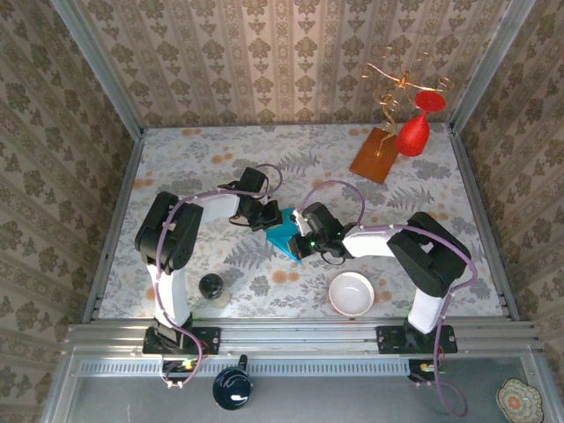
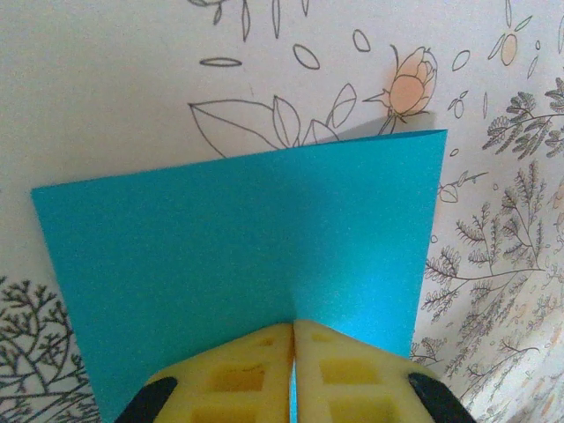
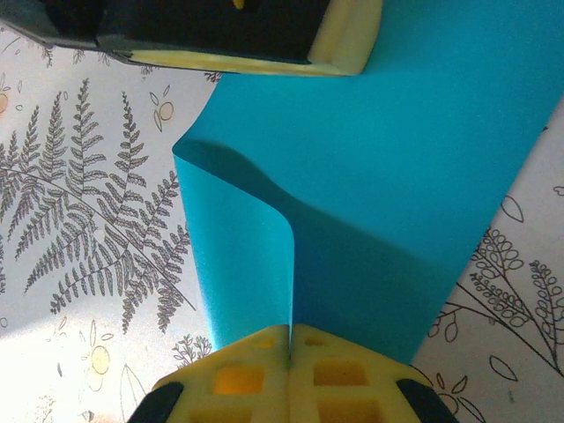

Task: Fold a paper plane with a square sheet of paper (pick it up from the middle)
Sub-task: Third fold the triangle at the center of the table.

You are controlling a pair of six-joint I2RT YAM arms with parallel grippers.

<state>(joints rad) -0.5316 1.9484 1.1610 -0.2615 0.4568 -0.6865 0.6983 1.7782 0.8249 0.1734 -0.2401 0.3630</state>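
We count two tools, each ending in a pair of yellow pads [image 2: 238, 379] moulded with square hollows. The left tool [image 2: 293, 328] is clenched on the edge of the one sheet of paper [image 2: 247, 238], pads pressed together with the paper pinched between them. The right tool [image 3: 290, 333] is also clenched on that sheet, gripping it where one side curls up into a soft rounded lip.

The sheet is thin, teal-blue, matte and straight-edged. From the left wrist we see a faint crease running up its middle from the tool.

The bench [image 1: 423, 189] is covered in a pale cloth printed with ferns, leaves and orange flowers. One round white bowl [image 1: 352, 293] stands on it. The sheet lies beyond the bowl and to its left, held between the two tools. One flat orange-brown board [image 1: 374, 155] lies well beyond the bowl. Just right of the board is one red glass-shaped ornament [image 1: 412, 132], below curls of gold wire [image 1: 392, 88]. We count two dark round things left of the bowl: a small one [image 1: 211, 285] level with it, and a glossy mug [image 1: 233, 388] nearer, at the metal ledge.
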